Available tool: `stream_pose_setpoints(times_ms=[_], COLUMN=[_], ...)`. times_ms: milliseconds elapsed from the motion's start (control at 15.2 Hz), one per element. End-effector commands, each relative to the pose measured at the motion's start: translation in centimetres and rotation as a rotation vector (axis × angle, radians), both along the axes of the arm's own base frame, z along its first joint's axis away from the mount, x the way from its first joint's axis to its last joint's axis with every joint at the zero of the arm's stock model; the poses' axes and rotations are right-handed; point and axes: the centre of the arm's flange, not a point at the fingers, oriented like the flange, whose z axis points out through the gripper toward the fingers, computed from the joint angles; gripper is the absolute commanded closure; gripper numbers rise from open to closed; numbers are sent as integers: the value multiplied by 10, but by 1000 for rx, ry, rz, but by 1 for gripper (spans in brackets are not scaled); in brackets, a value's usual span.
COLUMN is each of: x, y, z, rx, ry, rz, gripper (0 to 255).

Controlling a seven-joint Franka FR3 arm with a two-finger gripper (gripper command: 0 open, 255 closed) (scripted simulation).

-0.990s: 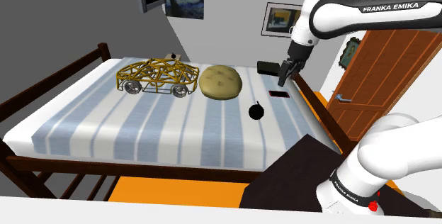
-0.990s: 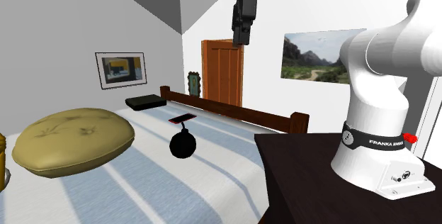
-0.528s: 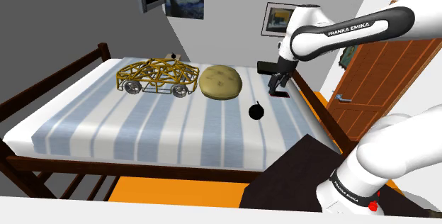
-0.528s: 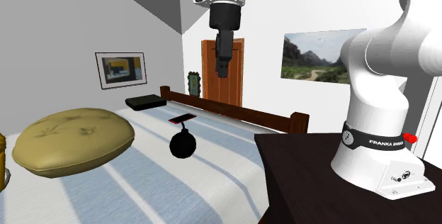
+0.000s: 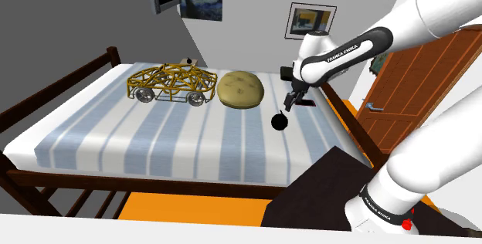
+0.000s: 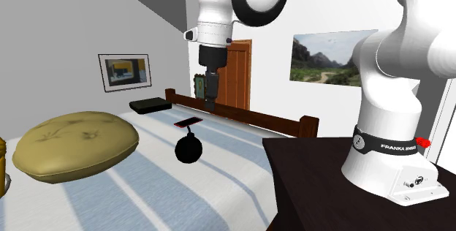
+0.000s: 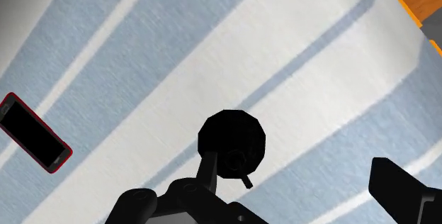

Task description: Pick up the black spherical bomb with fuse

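Matt black bomb, striped cloth bedspread, wooden bedframe

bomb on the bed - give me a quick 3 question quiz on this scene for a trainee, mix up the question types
1. True or false: the gripper is clasping the black bomb.
2. Which lies nearest the bomb on the striped bed? A) the red-edged phone B) the wicker car C) the flat black box
3. Fill in: in the wrist view the gripper's fingers stand ____, with the bomb ahead of them.
Key: 1 false, it hangs above the bed, clear of the bomb; 2 A; 3 apart (open).
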Motion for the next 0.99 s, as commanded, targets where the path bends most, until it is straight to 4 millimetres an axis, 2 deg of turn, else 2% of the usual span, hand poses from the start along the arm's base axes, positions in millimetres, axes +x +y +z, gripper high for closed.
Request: stream_pose_setpoints(times_ms=[0,396,924], x=[15,53,53], y=[-8,-31,-31], z=[-21,-79,-119], rx=[-16,-63,-63], ry=[-7,-22,-22], rz=[9,31,31], gripper=[0,0,0])
